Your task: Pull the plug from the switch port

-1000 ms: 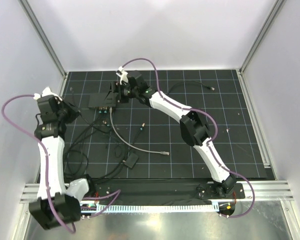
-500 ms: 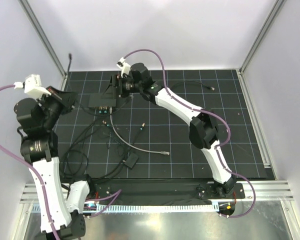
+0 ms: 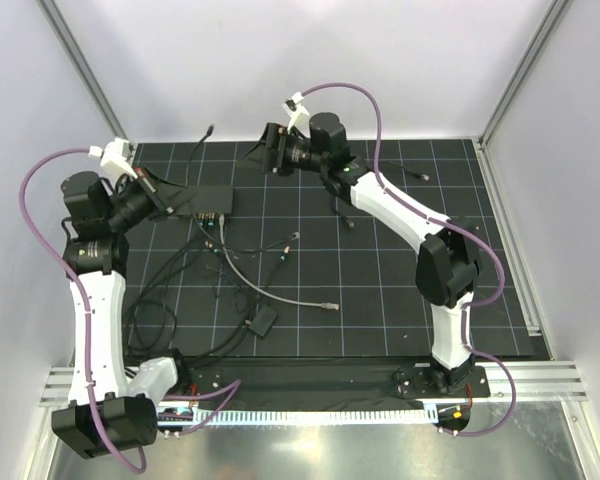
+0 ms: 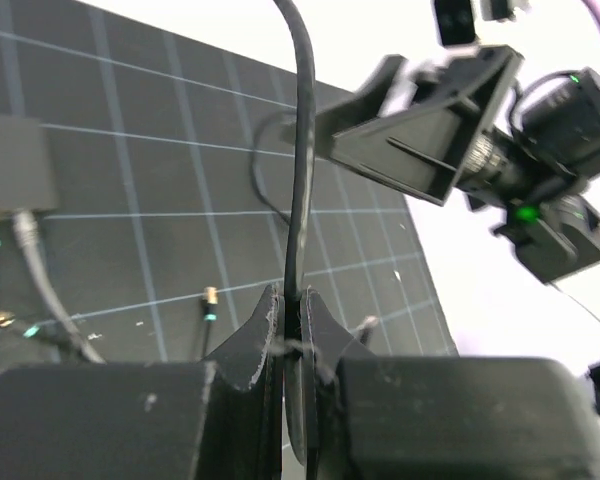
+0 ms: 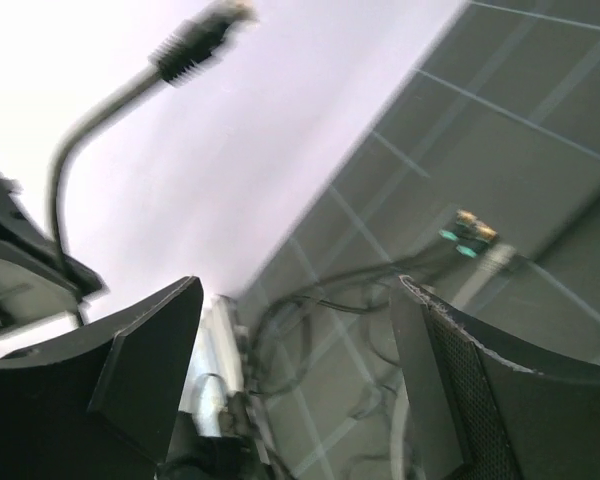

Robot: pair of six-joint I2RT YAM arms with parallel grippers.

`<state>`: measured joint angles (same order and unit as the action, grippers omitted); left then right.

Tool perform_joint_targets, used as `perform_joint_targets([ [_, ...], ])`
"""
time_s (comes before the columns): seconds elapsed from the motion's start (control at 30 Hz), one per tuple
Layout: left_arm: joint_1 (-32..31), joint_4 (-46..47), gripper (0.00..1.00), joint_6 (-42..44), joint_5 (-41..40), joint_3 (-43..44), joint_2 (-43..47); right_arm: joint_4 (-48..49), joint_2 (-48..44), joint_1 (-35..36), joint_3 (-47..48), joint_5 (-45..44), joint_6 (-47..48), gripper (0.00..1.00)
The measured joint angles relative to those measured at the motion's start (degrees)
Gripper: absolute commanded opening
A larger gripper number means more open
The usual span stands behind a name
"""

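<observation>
The switch (image 3: 212, 198) lies flat at the mat's far left, with green lights along its near edge; it also shows at the left edge of the left wrist view (image 4: 10, 160). My left gripper (image 3: 172, 200) (image 4: 296, 298) is shut on a thin black cable (image 4: 302, 150), just left of the switch. The cable rises to a plug (image 3: 212, 128) (image 5: 200, 40) that hangs free in the air, out of any port. My right gripper (image 3: 271, 150) (image 5: 298, 290) is open and empty, raised above the mat's far edge, right of the switch.
Other cables stay plugged into the switch's near edge (image 3: 208, 225) (image 5: 467, 232). A grey cable (image 3: 248, 283) and black cables trail across the left mat. A small black block (image 3: 263, 322) lies near the front. Another loose plug (image 3: 421, 176) lies at the far right.
My left gripper lifted the black cable and swung right, so its plug now hangs in the air. My right gripper left the switch and rose up and to the right.
</observation>
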<state>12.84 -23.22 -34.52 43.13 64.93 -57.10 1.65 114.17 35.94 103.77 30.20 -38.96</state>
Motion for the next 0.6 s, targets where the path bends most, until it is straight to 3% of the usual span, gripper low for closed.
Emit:
perform_joint_targets([
  [0.3,-7.69,3.72,0.0,-1.51,0.66,-0.79,-2.1,17.18,-0.59,2.49,-5.77,4.39,-11.08,0.76],
  [0.6,-11.58,5.31,0.0,-4.0,-1.4,-1.07,-4.57,22.53,-1.05,2.93,-8.11,4.55,-14.8,0.7],
])
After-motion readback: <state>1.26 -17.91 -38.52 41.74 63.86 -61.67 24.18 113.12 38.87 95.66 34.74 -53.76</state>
